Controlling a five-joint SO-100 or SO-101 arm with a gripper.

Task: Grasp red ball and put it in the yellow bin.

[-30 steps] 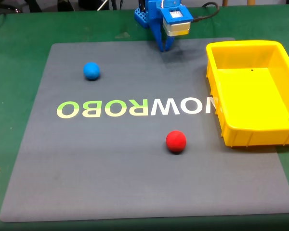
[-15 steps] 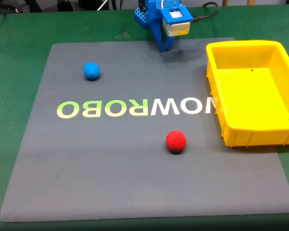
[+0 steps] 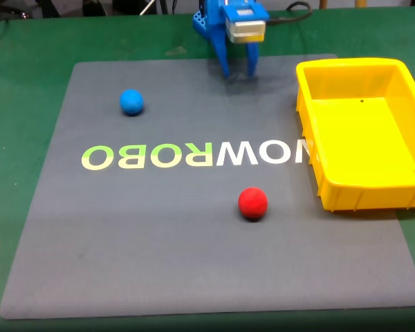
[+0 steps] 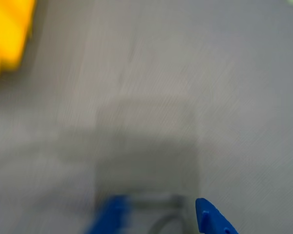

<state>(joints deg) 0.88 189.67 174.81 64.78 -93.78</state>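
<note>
The fingers (image 3: 238, 71) have just been spread apart at the mat's far edge, ready for the untouched red ball (image 3: 252, 203).

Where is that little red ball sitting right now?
In the fixed view, the red ball rests on the grey mat, just below the "NOWROBO" lettering and left of the yellow bin's near corner, untouched.

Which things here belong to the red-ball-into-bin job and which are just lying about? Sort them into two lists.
Part of the job:
- red ball, on the grey mat
- yellow bin, at the mat's right edge in the fixed view, nothing in it
- gripper, open, at the mat's far edge

Just lying about:
- blue ball
- grey mat with its ROBO lettering
</note>
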